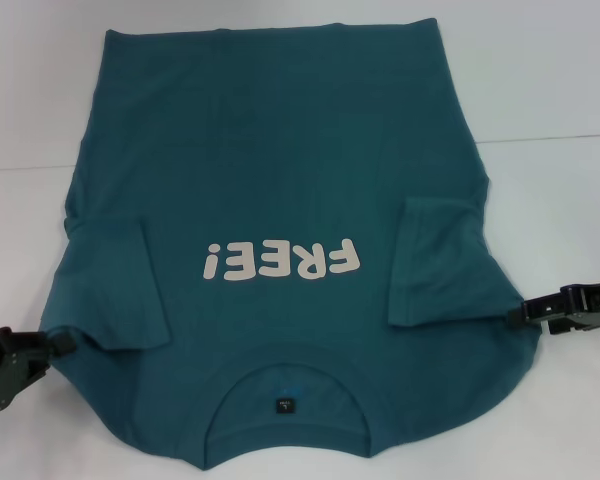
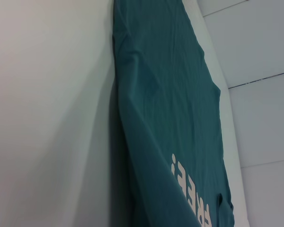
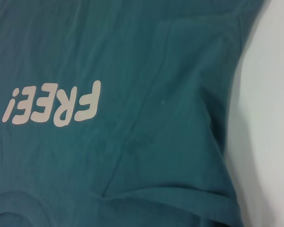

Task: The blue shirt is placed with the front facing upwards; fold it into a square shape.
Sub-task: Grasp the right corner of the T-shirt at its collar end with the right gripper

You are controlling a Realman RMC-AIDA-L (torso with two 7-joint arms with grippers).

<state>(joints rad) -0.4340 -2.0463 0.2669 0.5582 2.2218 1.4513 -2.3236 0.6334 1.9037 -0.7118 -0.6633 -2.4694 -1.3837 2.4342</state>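
Observation:
The blue shirt (image 1: 280, 150) lies front up on the white table (image 1: 550, 80), with the collar (image 1: 290, 372) nearest me and the white "FREE!" lettering (image 1: 283, 262) upside down. Both short sleeves are folded inward onto the chest. My left gripper (image 1: 62, 342) is at the shirt's left edge by the shoulder and looks shut on the cloth. My right gripper (image 1: 520, 312) pinches the right edge beside the folded sleeve. In the left wrist view the shirt (image 2: 170, 118) edge casts a shadow as if slightly raised. The right wrist view shows the shirt (image 3: 156, 142) with its lettering and folded sleeve.
A seam line (image 1: 550, 138) runs across the table on both sides of the shirt. White tabletop shows to the left, the right and beyond the hem at the far side.

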